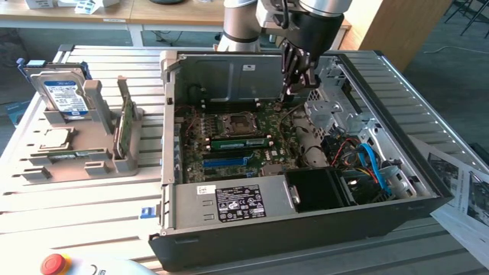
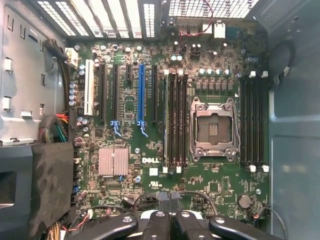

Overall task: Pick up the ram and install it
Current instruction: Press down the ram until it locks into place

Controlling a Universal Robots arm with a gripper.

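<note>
A pale slatted metal worktop [image 1: 77, 200] carries a black and silver open desktop computer case [image 1: 172, 114] lying on its side. Inside the case lies a green motherboard [image 1: 267, 123] [image 2: 150, 190]. A silver power supply box [image 1: 229, 203] with a black label sits along the case's near wall.

At the exterior view's left, a grey plastic parts holder [image 1: 93, 94] stands on the worktop just beside the case. The black pincer [image 1: 299, 77] [image 2: 170, 222] hangs inside the case over the motherboard, well apart from the holder. Its fingers are pressed together and it grips nothing.

A blue-labelled silver hard drive [image 1: 63, 94] stands upright in the holder. A thin green ram stick [image 1: 125, 123] stands on its long edge in the slot along the holder's front. A second green ram stick [image 1: 238, 143] sits in a motherboard slot just beside the square metal processor socket [image 1: 237, 122] [image 2: 214, 129]. A square silver processor chip [image 1: 57, 137] lies flat on the holder.
</note>
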